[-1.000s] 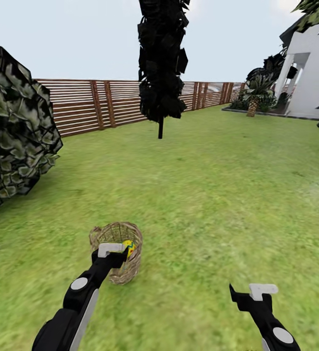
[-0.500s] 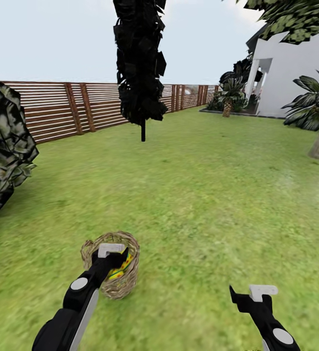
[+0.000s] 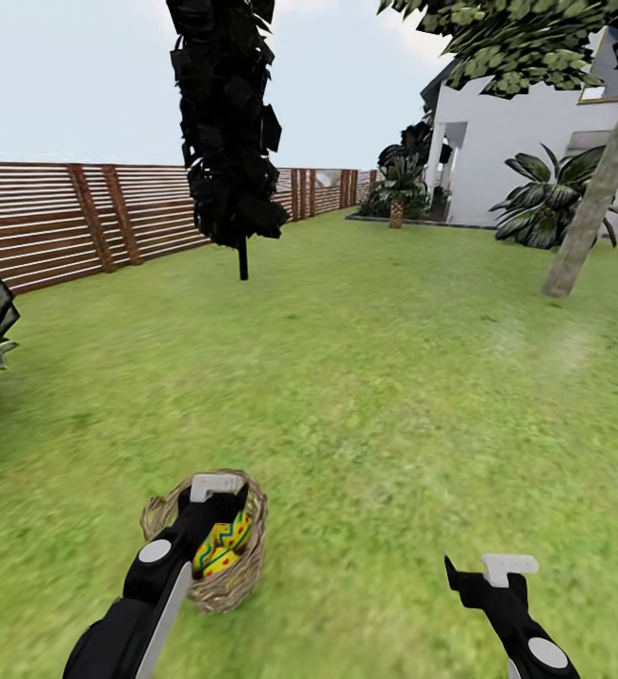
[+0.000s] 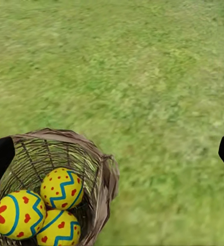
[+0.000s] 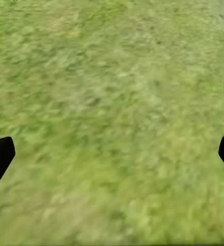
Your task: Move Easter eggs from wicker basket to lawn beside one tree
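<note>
Your view has swung right, bringing the leaning tree (image 3: 592, 198) in far right, while three eggs (image 4: 40, 212) sit in the basket (image 3: 242, 575) under your left claw (image 3: 216, 492), fingers apart.

The wicker basket (image 4: 99, 177), round and brown with a thick braided rim, sits upright on the lawn (image 3: 375, 377) of short mottled green grass. All three Easter eggs (image 4: 61, 188) lie inside it, touching one another: glossy yellow with blue zigzag bands and red dots or hearts. A tall tree (image 3: 596, 193) with a leaning grey-brown trunk stands well apart, near the white house.
</note>
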`<state>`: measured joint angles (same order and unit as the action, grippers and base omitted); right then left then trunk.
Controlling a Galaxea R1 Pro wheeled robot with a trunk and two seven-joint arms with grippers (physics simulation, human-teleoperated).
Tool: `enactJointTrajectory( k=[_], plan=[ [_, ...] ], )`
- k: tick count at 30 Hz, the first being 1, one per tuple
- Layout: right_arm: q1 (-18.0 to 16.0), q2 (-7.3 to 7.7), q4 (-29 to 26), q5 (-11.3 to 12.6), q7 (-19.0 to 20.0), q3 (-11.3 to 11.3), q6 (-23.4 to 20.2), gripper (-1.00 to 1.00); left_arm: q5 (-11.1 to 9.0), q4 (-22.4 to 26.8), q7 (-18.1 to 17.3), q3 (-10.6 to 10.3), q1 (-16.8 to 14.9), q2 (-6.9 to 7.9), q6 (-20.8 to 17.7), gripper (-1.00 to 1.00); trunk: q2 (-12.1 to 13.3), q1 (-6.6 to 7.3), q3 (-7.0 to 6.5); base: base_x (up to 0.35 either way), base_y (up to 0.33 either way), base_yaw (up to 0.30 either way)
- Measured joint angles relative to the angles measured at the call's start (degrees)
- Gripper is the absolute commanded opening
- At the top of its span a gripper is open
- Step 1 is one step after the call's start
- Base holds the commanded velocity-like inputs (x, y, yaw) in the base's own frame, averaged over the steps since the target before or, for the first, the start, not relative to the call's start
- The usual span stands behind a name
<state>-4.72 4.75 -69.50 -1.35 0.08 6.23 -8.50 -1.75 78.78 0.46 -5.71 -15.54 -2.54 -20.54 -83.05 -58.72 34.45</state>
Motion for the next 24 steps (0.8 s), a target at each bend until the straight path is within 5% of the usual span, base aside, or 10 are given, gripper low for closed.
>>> enactJointTrajectory(
  k=[5, 20, 24],
  plan=[
    [0.01, 0.0, 0.0, 0.0, 0.0, 0.0, 0.01, 1.0, 0.0, -0.05, -0.02, 0.0, 0.0, 0.13, 0.0, 1.0, 0.0, 0.0, -0.23, 0.114, 0.316, -0.267],
    [0.0, -0.01, 0.09, 0.0, -0.01, 0.0, 0.33, 1.0, 0.18, -1.45, -0.06, 0.43, 0.0, 0.73, 0.32, 1.0, 6.0, 3.29, -3.63, 0.114, 0.316, -0.267],
    [0.0, 0.0, 0.09, 0.01, -0.04, 0.0, 0.34, 1.0, 0.1, -1.38, -0.06, 0.44, 0.0, 2.27, 0.22, 1.0, 7.61, 4.17, -4.53, 0.114, 0.316, -0.267]
  ],
)
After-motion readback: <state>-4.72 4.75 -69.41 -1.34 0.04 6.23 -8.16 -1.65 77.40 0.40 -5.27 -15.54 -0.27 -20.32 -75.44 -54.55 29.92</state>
